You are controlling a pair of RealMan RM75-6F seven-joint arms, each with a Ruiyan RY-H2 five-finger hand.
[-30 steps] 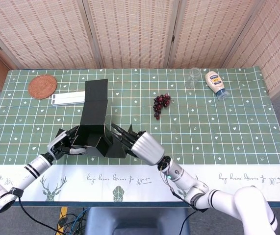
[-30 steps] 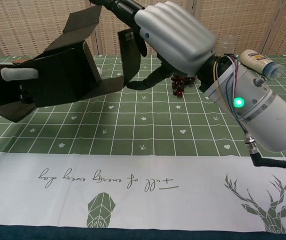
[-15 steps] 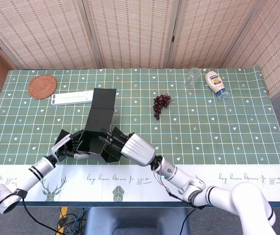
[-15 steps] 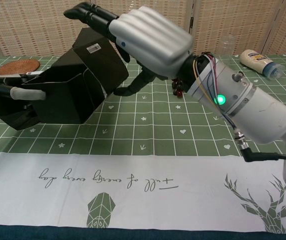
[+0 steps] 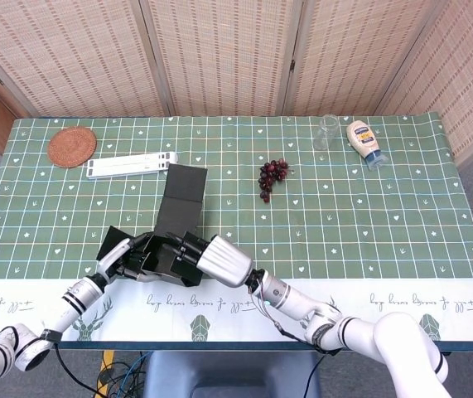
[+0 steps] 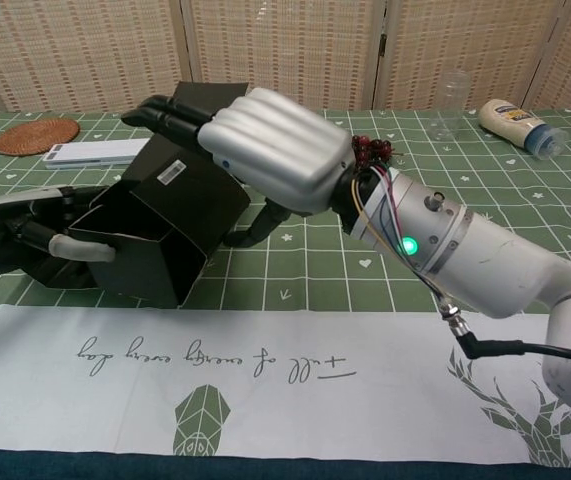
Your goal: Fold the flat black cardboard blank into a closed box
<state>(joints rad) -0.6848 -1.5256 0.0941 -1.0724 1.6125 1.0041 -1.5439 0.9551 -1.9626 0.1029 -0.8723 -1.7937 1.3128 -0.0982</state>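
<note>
My left hand (image 6: pixel 25 232) and right hand (image 6: pixel 265 145) both clasp the half-formed black cardboard box (image 6: pixel 155 225) at the worktop's (image 5: pixel 369 215) near edge; walls stand, its long lid flap (image 5: pixel 182 203) remains open

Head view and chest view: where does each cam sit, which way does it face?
Head view: high above the table's near edge, looking steeply down at the table; both forearms show, left hand and right hand on the black cardboard box.
Chest view: above the table's near edge, looking obliquely down across it toward the folding screens; right hand large in front, left hand at the left edge.
Shared: both hands, box, grapes, mayonnaise bottle.
</note>
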